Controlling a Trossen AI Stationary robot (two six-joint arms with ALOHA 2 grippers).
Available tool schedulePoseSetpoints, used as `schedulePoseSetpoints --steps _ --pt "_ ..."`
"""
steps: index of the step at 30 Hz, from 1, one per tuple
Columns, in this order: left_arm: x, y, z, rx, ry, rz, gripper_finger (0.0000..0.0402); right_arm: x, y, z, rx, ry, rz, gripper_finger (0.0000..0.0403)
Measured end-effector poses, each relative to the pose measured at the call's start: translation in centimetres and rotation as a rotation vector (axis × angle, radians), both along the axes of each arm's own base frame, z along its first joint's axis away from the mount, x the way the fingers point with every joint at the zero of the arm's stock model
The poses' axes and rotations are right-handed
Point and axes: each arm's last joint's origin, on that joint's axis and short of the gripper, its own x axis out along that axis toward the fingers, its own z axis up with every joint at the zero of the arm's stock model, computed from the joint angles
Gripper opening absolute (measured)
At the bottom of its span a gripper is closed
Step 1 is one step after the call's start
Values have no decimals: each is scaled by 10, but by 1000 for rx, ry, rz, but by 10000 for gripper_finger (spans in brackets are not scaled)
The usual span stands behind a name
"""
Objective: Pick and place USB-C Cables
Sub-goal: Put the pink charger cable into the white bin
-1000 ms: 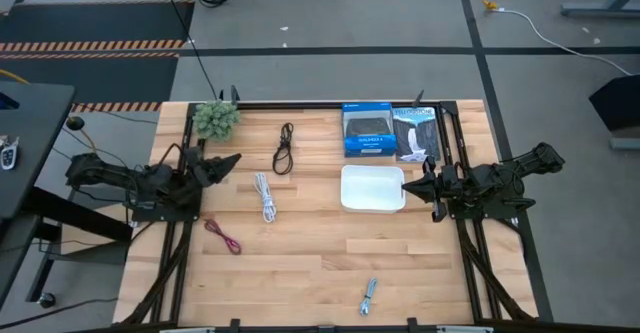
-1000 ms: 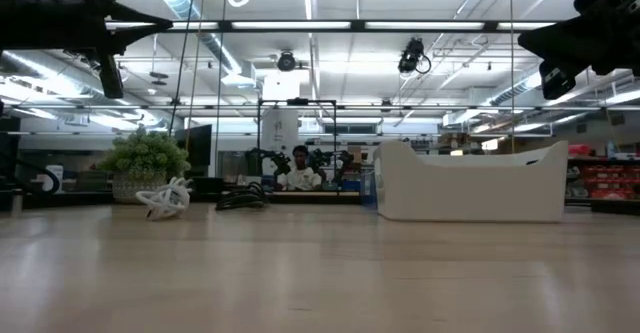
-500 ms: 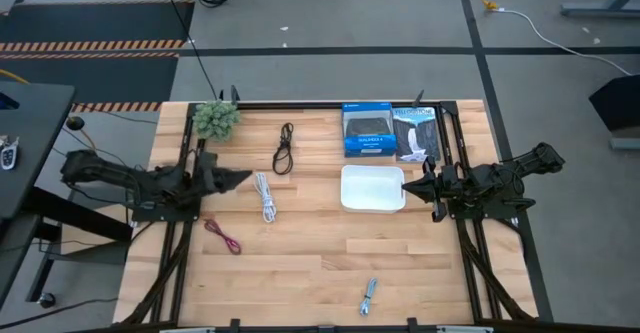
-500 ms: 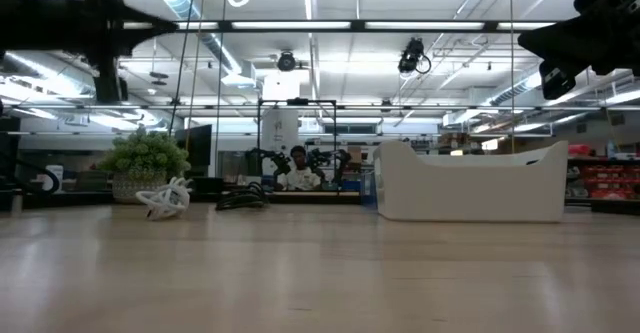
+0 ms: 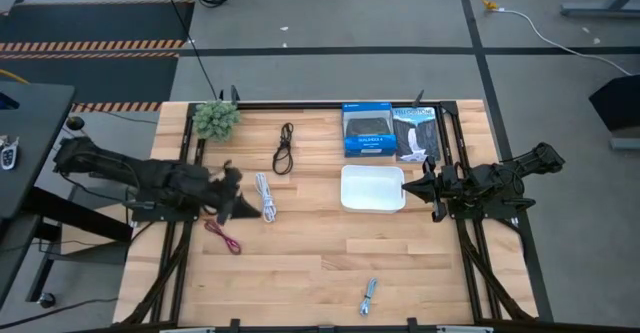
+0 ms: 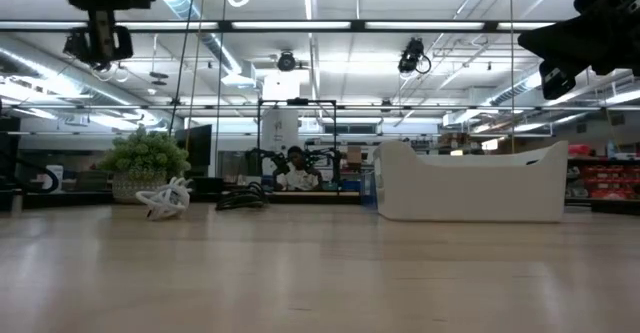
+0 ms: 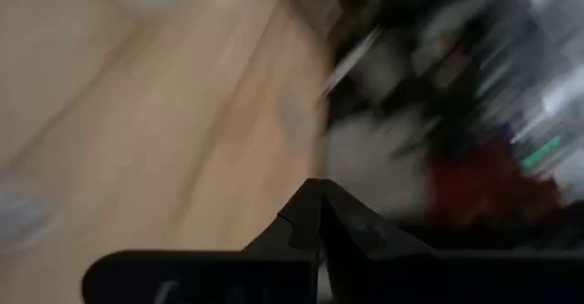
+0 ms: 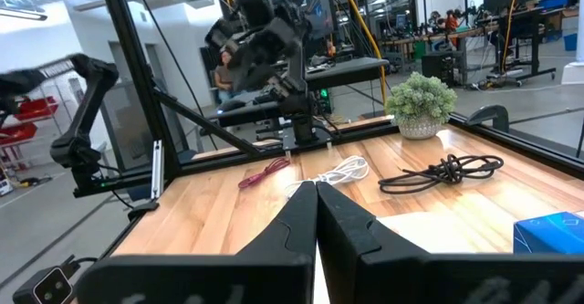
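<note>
The left gripper (image 5: pixel 232 205) has its fingers pressed together and holds nothing. It hangs above the table between the thin white bundled cable (image 5: pixel 266 197) and the thin red bundled cable (image 5: pixel 224 237). It looks like the reaching step. Next it must open and go down onto one cable. The right gripper (image 5: pixel 410 186), fingers together too, waits beside the white plastic tray (image 5: pixel 372 207).

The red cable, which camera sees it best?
The high view: the red cable lies in plain sight on the table, near the left end effector. The right wrist view shows it far off, the low view not at all, and the left wrist view is blurred.
</note>
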Motion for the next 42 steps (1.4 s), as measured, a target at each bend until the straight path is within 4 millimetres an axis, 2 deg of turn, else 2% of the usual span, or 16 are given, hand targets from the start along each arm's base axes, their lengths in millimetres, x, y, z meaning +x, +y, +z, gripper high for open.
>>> schedulePoseSetpoints --steps 5,9,14,18,30,36,42 --pt "-2 -8 1 215 384 -219 27 0 0 0 0 0 0 14" --pt "4 -17 3 289 504 -397 74 0 0 0 0 0 0 14" --pt "11 -25 -9 468 678 -554 139 0 0 0 0 -1 0 14" --pt "18 -33 -22 578 720 -640 162 0 0 0 0 0 0 14" --pt "25 -60 -53 912 767 -864 165 0 0 0 0 0 0 14" --pt "13 -71 -75 961 839 -936 165 0 0 0 0 -1 0 14" --pt "1 -72 -87 1012 878 -924 165 0 0 0 0 0 0 14"
